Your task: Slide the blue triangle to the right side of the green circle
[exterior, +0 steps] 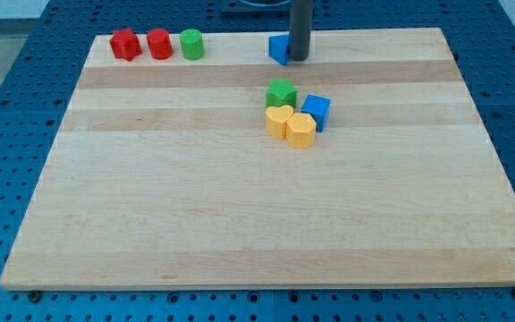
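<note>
1. Table (pixel 257 224): pale wooden board with lengthwise grain bands, lying on a blue perforated base (pixel 7 134).
2. Rod: dark, straight, cylindrical, entering from the view's top; my tip (pixel 299 59) rests near the board's top edge. The arm carries no gripper, so nothing spreads or pinches.
3. Central cluster, touching: green star (pixel 281 92), blue cube (pixel 316 111), yellow heart (pixel 278 120), yellow hexagon (pixel 300 131).
4. Top-left row: red star (pixel 125 44), red cylinder (pixel 159 44), green circle (pixel 192 44).
5. Blue triangle (pixel 279 48): against my tip's left side, well right of the green circle.
</note>
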Robot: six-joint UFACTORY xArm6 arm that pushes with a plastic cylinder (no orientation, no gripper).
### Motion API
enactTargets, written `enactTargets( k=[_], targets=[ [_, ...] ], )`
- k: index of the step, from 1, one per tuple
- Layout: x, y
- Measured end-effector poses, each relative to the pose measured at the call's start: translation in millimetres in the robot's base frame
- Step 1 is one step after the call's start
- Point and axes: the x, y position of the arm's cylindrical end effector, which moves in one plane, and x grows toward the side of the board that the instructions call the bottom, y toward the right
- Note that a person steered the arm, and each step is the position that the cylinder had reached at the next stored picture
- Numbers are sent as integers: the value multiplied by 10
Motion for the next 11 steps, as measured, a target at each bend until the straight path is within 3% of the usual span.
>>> enactTargets(
  k=[3,11],
  targets=[
    [-91,-448],
    [-218,-757]
  ],
)
